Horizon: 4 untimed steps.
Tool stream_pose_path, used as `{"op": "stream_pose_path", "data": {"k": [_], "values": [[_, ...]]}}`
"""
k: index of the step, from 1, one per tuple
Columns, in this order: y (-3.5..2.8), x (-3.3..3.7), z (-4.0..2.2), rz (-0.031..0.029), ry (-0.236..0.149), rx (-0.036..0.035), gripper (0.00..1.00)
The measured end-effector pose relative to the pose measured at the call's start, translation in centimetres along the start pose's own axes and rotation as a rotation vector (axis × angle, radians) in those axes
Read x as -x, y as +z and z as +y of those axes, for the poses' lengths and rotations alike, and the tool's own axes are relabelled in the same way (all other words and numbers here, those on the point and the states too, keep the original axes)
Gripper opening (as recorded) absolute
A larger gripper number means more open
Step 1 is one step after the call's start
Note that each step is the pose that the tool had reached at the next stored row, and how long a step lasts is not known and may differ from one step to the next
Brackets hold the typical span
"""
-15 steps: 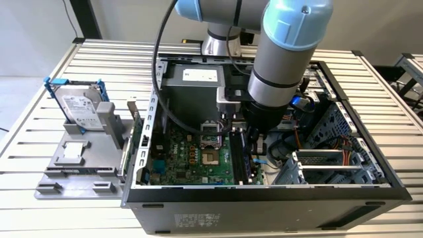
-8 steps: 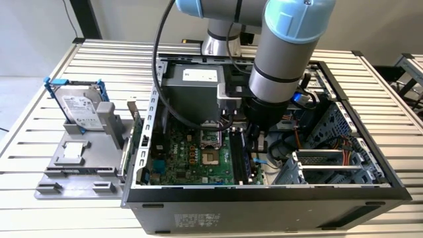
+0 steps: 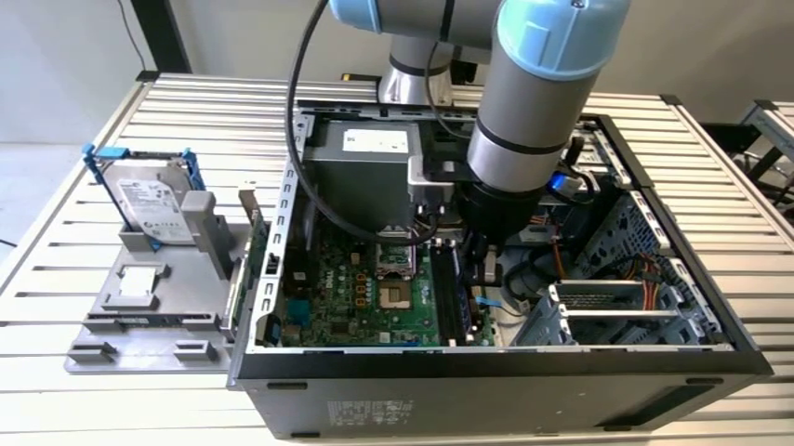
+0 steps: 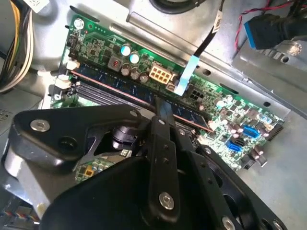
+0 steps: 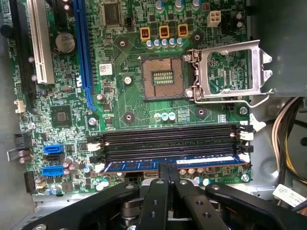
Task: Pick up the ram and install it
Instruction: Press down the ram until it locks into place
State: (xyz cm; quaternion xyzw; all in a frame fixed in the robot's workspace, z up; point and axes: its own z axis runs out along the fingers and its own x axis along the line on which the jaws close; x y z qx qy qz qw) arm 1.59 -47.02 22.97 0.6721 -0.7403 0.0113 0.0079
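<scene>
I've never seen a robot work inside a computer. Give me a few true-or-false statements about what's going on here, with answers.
1. The thin dark circuit-board ram stick sits in a long black motherboard slot, at the robot's hand. True.
2. All the black memory slots hold sticks. False: the ones beside the ram are empty.
3. The silver hard drive in its blue bracket stands outside the black computer case. True.
4. The square processor socket carries a cooling fan. False: it is bare, its metal cover flipped open.
</scene>
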Motion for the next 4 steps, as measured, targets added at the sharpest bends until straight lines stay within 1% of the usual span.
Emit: {"op": "stream_pose_path", "data": {"k": [4], "values": [[0.0, 0.0, 0.0, 0.0, 0.0, 0.0, 0.0]]}}
